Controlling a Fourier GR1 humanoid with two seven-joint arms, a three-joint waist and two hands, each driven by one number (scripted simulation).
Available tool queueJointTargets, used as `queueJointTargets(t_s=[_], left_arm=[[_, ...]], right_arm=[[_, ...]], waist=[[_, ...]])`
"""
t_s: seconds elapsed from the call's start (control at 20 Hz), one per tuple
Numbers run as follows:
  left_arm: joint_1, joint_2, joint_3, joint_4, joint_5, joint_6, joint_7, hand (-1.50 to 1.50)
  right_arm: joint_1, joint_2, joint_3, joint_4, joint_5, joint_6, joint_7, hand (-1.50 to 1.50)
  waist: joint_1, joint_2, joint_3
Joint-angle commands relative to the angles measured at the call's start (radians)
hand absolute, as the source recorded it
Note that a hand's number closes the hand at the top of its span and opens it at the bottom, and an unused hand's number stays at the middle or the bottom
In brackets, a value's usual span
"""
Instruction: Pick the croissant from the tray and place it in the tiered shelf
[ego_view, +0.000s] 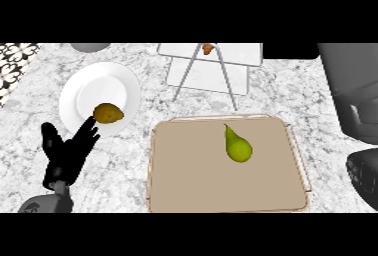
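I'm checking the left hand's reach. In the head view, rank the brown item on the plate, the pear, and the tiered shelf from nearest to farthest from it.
From the left hand:
1. Brown item, on the white plate, beside the fingertips.
2. Pear, on the tray, to the right.
3. Tiered shelf, at the counter's far side.

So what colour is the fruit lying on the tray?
The pear on the tray is yellow-green, seen in the head view.

Tan tray (184, 190) with pale rim; yellow-green pear (238, 146). White plate (100, 90), golden-brown round food (108, 113). White shelf (214, 60), grey wire legs, small orange-brown item (209, 48) on top. Black left hand (66, 152), grey forearm. Counter (111, 175) white-grey marbled speckle. Black-white floral pattern at far left (15, 62).
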Motion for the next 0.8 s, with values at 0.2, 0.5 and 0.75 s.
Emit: queueJointTargets(t_s=[0.2, 0.5, 0.75], left_arm=[[0.051, 0.012, 0.019, 0.008, 0.014, -0.023, -0.03, 0.0], [0.035, 0.001, 0.025, -0.01, -0.001, 0.02, -0.011, 0.0], [0.008, 0.002, 0.029, 0.022, 0.009, 0.001, -0.019, 0.0]], right_arm=[[0.103, -0.165, -0.055, -0.131, 0.001, -0.066, 0.075, -1.5], [0.274, -0.218, -0.061, -0.421, -0.088, 0.113, 0.185, -1.5], [0.379, -0.283, -0.067, -0.639, -0.151, 0.232, 0.277, -1.5]], waist=[[-0.025, -0.007, 0.0], [-0.054, -0.017, 0.001], [-0.03, -0.008, 0.0]])
